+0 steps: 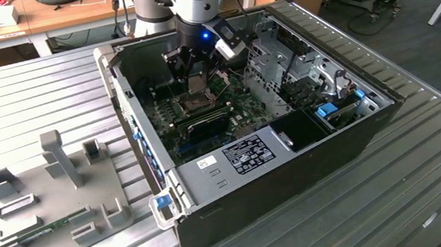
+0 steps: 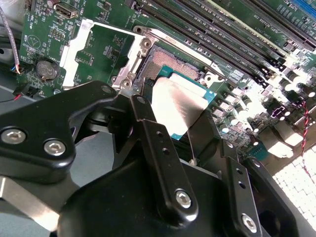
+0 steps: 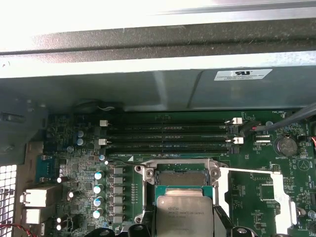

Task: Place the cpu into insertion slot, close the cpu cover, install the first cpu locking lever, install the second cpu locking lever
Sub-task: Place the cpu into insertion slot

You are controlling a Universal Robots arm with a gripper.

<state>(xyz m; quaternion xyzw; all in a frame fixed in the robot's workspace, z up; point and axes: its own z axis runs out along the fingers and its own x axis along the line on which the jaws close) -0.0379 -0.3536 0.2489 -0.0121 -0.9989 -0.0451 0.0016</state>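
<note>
My gripper [image 1: 197,75] hangs inside the open computer case, shut on the cpu [image 1: 198,83]. In both wrist views the black fingers [image 2: 153,143] flank the cpu [image 2: 180,106], a thin square chip with a grey metal top. It is held tilted a little above the insertion slot [image 2: 165,61], whose contact field shows beyond the chip's far edge. In the first wrist view the cpu [image 3: 182,215] partly overlaps the insertion slot [image 3: 180,177]. The cpu cover [image 2: 74,47], a silvery frame with an open window, lies swung back flat on the board beside the insertion slot [image 3: 284,195].
Long memory slots [image 3: 168,138] run just past the socket, and a row of capacitors [image 3: 98,190] stands on one side. The case wall [image 1: 124,103] and drive cage [image 1: 280,62] hem the motherboard in. A grey fixture plate [image 1: 48,197] lies on the ribbed table at the exterior view's left.
</note>
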